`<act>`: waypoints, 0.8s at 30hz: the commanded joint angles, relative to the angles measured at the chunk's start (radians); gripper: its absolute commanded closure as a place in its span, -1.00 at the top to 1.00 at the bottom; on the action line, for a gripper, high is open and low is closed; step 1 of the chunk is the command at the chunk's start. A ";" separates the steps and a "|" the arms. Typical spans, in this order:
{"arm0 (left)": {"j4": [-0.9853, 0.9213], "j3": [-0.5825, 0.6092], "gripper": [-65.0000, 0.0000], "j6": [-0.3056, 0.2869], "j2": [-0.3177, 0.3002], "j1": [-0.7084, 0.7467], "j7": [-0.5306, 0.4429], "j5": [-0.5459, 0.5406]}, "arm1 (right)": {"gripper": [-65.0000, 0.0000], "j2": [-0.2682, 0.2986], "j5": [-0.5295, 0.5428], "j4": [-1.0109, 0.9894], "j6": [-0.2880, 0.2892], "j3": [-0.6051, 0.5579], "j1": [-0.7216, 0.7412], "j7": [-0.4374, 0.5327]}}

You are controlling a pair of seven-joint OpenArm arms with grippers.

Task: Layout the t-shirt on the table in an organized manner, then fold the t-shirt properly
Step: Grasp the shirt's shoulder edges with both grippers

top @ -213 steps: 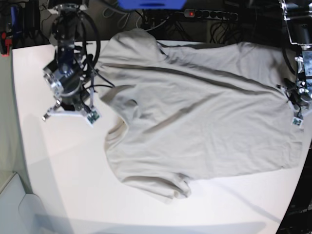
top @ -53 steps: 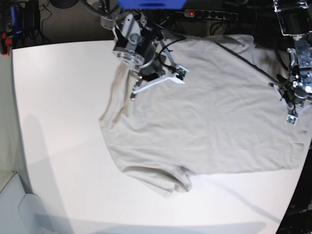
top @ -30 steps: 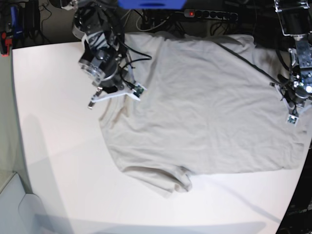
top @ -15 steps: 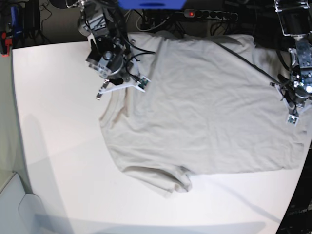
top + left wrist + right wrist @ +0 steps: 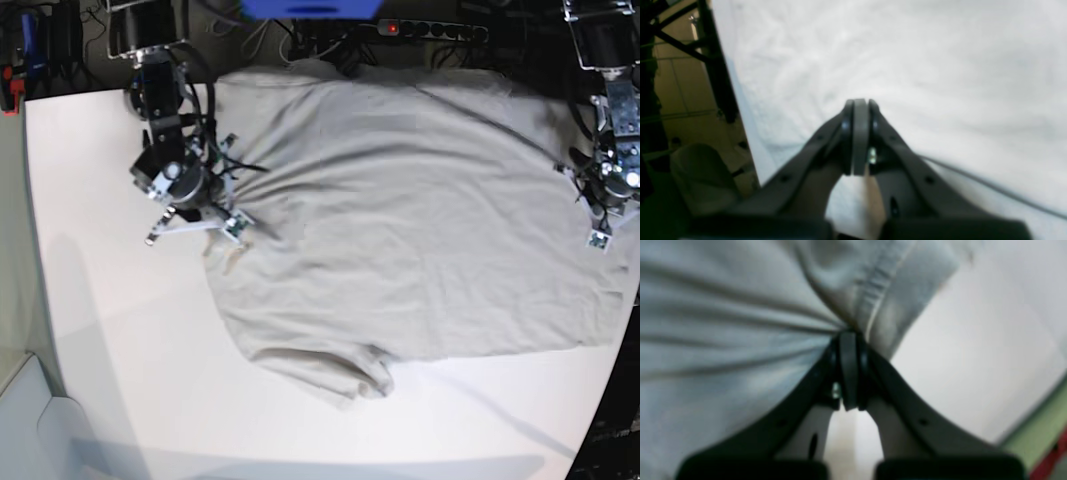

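Soft, limp t-shirt; right claw clamped on collar seam, left claw closed at hem; best gripped along edges.

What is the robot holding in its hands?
The right hand pinches the t-shirt beside a stitched edge. The left hand is shut over the shirt; whether it grips cloth cannot be told.

Bare table lies open near and left — t-shirt covers the rest.

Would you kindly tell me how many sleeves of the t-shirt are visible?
1: one sleeve lies at the shirt's lower edge in the base view; the other may be hidden near the right gripper.
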 commanded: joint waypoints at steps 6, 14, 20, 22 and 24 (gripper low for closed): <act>0.018 -0.008 -1.00 0.006 -0.018 -0.017 -0.013 0.000 | -1.00 0.077 -0.018 0.000 0.003 0.063 0.007 -0.038; 0.084 -0.008 -1.00 0.006 -0.012 -0.014 -0.011 -0.003 | -1.00 0.084 -0.018 0.101 0.003 0.063 0.025 -0.044; 0.185 -0.008 -1.00 0.006 -0.011 -0.015 0.076 -0.006 | -1.00 0.054 -0.018 0.285 0.003 0.058 -0.002 -0.052; 0.214 -0.008 -1.00 0.006 -0.009 -0.012 0.096 -0.006 | -1.00 0.048 -0.017 0.320 0.003 0.037 -0.014 -0.068; 0.242 -0.008 -1.00 0.006 -0.008 0.005 0.135 -0.008 | -1.00 0.034 -0.017 0.331 0.003 0.005 -0.028 -0.080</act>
